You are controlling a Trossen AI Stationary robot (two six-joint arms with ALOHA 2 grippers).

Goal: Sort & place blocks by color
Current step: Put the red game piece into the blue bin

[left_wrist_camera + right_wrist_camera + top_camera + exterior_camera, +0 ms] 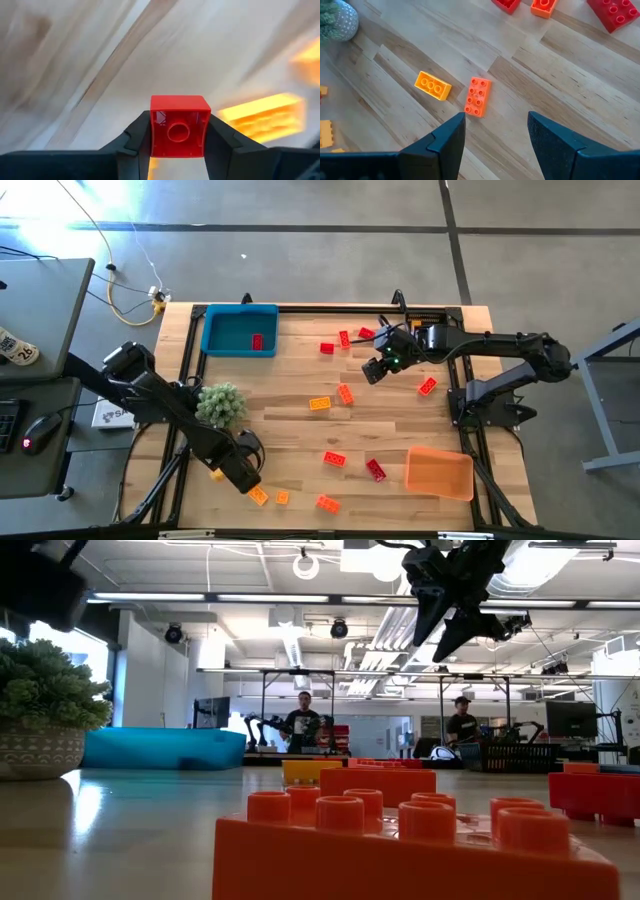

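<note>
Progress early: one red brick (257, 341) lay in blue tray (225, 332) upper left; orange tray (440, 473) lower right held none. Left end effector (179, 137) clenched on red block (179, 125); right end effector (496, 131) released above centre bricks (478, 96). Most blocks remained scattered on table (290, 385).

Two dark, near-black jointed arms; each pincer has thick angular matte fingers, and a small green light glows on the right arm's wrist.

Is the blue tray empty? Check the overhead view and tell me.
No, one red block lies inside the blue tray, near its right wall.
</note>
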